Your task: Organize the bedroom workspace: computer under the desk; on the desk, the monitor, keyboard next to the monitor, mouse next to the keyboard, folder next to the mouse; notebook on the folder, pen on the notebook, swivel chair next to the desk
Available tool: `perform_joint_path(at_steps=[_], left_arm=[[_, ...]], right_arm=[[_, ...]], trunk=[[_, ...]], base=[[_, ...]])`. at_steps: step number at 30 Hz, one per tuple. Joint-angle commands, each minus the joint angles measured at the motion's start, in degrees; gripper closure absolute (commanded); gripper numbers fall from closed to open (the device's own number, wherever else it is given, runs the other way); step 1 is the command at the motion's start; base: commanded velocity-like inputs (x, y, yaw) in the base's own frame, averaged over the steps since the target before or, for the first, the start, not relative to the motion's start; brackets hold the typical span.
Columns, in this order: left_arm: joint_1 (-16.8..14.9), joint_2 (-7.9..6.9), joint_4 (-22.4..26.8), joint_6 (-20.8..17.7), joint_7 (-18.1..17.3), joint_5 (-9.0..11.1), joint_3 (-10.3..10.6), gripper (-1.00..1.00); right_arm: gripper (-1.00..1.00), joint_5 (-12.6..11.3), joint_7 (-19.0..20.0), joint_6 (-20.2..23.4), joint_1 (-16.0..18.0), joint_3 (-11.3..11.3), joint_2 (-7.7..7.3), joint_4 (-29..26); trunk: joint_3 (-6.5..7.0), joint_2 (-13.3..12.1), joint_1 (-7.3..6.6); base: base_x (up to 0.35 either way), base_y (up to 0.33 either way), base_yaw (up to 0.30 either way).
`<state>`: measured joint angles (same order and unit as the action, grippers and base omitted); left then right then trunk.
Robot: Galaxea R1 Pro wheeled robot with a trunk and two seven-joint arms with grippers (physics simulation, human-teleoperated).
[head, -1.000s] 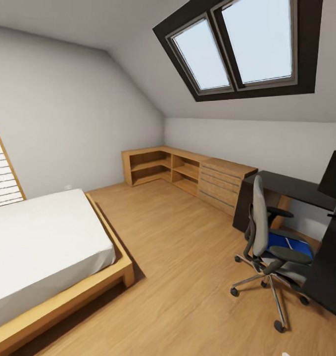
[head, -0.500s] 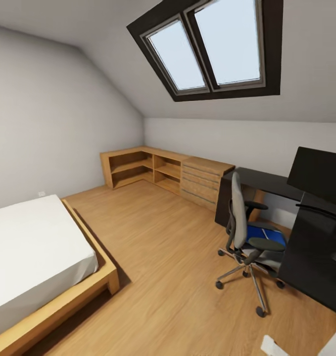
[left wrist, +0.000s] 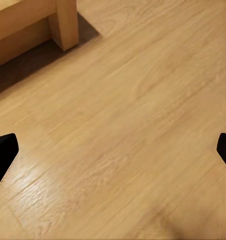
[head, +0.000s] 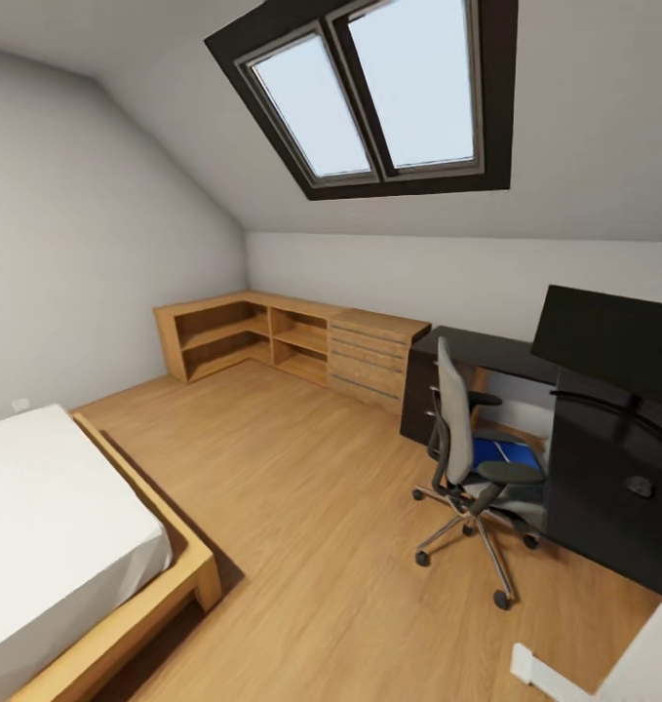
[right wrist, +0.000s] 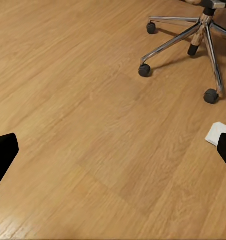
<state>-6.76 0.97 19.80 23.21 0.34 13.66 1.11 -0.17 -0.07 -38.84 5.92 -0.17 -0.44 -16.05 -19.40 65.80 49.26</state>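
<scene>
The grey swivel chair [head: 459,444] stands on its chrome wheeled base [right wrist: 192,37] in front of the glossy black desk [head: 603,507]. A bright blue folder [head: 503,453] lies on the chair's seat. On the desk stands the wide black monitor [head: 611,341], with the tiny black mouse [head: 641,485] nearer the front. A light grey-white leg panel of the desk [head: 654,665], with its foot, stands on the floor at the lower right corner. Keyboard, notebook and pen are out of view. My left gripper [left wrist: 113,152] and right gripper [right wrist: 113,150] hang open over bare wooden floor, holding nothing.
A bed [head: 67,546] with a white mattress and wooden frame fills the left; its leg [left wrist: 65,22] is near my left gripper. Low wooden shelves and a drawer chest [head: 292,341] line the far wall under a skylight [head: 379,93]. Open floor lies between bed and chair.
The whole head view has swung to the right, so the camera moved. More of the desk, the monitor, the mouse and the white desk leg have come into view; less of the bed shows.
</scene>
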Motion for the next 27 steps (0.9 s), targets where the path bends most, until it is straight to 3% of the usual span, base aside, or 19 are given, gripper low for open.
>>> perform_joint_path(at_steps=[1,5,14,27], left_arm=[[-0.04,-0.04,-0.02,0.20,-0.01,0.33,0.12,-1.00],[-0.02,-0.08,-0.02,0.25,0.16,0.50,0.05,-1.00],[-0.04,-0.08,-0.02,0.26,0.08,0.36,0.07,-1.00],[-0.06,-0.01,-0.07,0.18,-0.04,0.22,0.21,-1.00]], right_arm=[[-1.00,-0.01,0.00,-0.18,0.05,-0.01,0.00,0.05],[-1.00,-0.01,0.02,-0.18,0.05,-0.01,0.00,0.05],[-1.00,-0.01,0.04,-0.18,0.05,-0.01,0.00,0.05],[-1.00,-0.01,0.07,-0.18,0.05,-0.01,0.00,0.05]], trunk=[[-0.06,0.04,0.02],[-0.06,0.04,0.02],[-0.06,0.04,0.02],[-0.06,0.04,0.02]], base=[[0.182,0.306,-0.270],[0.107,0.257,-0.270],[0.026,0.054,-0.270],[0.248,0.145,-0.270]])
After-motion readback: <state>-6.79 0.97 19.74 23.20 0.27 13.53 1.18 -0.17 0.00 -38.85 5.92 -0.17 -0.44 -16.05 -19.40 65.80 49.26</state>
